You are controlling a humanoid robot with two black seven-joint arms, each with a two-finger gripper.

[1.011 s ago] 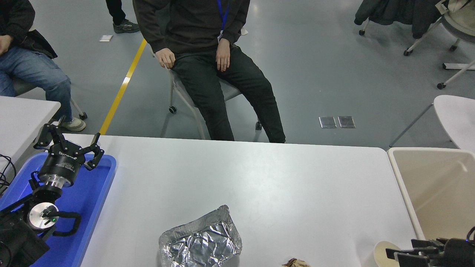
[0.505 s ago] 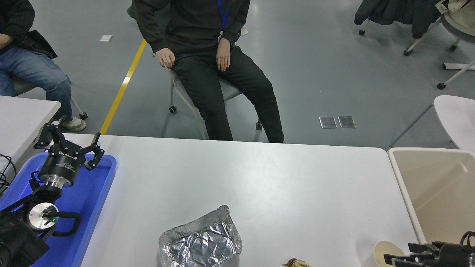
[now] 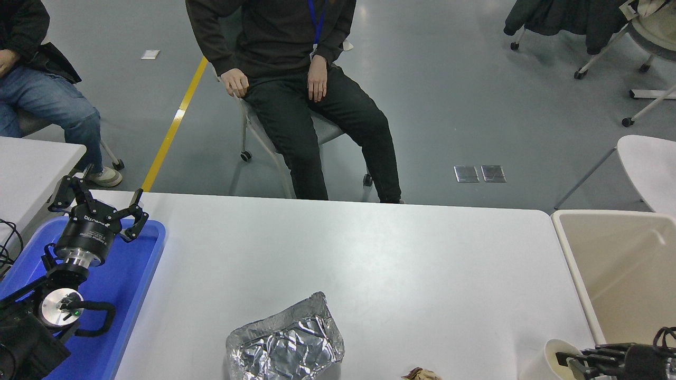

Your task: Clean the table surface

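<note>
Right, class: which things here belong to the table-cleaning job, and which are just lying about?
Part of the job:
table surface
crumpled foil
paper cup, at the right tool
beige bin

Just there:
blue tray
parked left tool
seated person

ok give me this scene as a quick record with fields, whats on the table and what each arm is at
table: white, bearing litter along its near edge
foil: crumpled, near edge, middle
brown scrap: near edge, right of the foil, partly cut off
cup: near right corner, tilted
right gripper: at the cup's rim, one finger inside; grip cannot be told
left gripper: open, parked over the blue tray
bin: beige, beside the table's right end
person: seated beyond the far edge
</note>
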